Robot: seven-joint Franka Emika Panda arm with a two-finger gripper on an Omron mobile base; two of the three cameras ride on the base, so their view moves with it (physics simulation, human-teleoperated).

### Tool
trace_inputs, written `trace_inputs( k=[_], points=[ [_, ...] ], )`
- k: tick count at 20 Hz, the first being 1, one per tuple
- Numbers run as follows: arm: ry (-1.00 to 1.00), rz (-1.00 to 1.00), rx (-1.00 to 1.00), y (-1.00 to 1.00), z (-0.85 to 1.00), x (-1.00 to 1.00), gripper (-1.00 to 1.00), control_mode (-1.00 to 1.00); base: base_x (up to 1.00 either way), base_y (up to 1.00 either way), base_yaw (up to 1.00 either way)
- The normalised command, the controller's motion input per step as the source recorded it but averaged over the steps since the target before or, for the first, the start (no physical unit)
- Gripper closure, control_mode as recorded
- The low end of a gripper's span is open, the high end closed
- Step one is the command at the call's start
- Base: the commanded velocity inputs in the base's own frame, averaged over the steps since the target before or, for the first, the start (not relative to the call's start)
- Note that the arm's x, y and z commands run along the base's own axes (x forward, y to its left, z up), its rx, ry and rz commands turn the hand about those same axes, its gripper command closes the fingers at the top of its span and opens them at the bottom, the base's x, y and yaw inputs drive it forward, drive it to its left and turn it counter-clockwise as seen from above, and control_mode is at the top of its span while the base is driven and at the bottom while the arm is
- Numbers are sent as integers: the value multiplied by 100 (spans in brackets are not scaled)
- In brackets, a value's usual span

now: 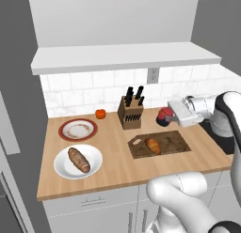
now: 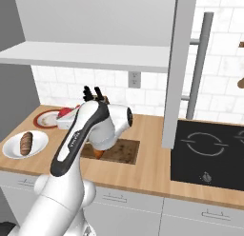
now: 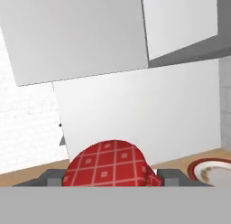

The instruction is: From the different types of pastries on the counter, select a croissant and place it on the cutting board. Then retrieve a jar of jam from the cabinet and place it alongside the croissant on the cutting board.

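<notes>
Gripper (image 1: pixel 168 116) at the right middle of the left base view is closed on the jar of jam (image 1: pixel 164 116). In the hand view the jar's red checked top (image 3: pixel 107 164) sits low in the centre of the frame between the two finger tips, so the hold looks centred. The jar hangs above the counter (image 1: pixel 113 157), just past the far right corner of the cutting board (image 1: pixel 176 142).

I judge the jar to be glass: stiff, rather heavy for its size, smooth on the sides, and breakable if it drops. Holding it across the round body, below the lid, seems the safest place, with a firm squeeze so it does not slide or turn.

On the board, in the centre of the left base view, lies the croissant (image 1: pixel 153 145), and the right part of the board is free for the jar. Farther left on the counter is the bread loaf (image 1: pixel 78 159) on a white plate (image 1: pixel 64 167), and behind stands a knife block (image 1: pixel 130 113).
</notes>
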Motion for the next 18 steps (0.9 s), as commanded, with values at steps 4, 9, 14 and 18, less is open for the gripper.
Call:
trace_inputs(
  k=[4, 9, 14, 18],
  points=[
    [-17, 9, 13, -9, -7, 0, 100, -100, 0, 0, 0],
    [0, 1, 1, -34, 8, 7, 100, -100, 0, 0, 0],
    [0, 8, 0, -47, 15, 3, 100, -100, 0, 0, 0],
    [-3, 14, -5, -41, 0, 4, 100, -100, 0, 0, 0]
  ],
)
